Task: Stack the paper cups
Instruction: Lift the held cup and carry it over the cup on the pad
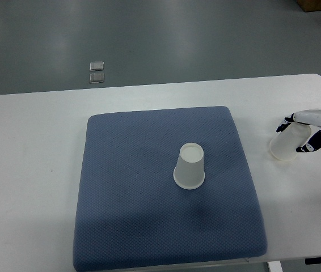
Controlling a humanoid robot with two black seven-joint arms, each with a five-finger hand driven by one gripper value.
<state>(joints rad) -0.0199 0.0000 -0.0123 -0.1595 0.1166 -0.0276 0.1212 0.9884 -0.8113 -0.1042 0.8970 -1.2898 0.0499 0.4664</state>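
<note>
A white rectangular bench [36, 170] stands on a grey, glossy floor [177, 39] with two small square metal plates [97, 72] set in it beyond the bench's far edge. A dark blue textured fabric mat [126, 215] covers the bench's middle. A white paper cup [189, 166] stands upside down on the mat, right of centre. At the right edge, the white-and-black right hand [308, 133] has its fingers closed around a second white paper cup [287, 145], tilted above the bare bench.
</note>
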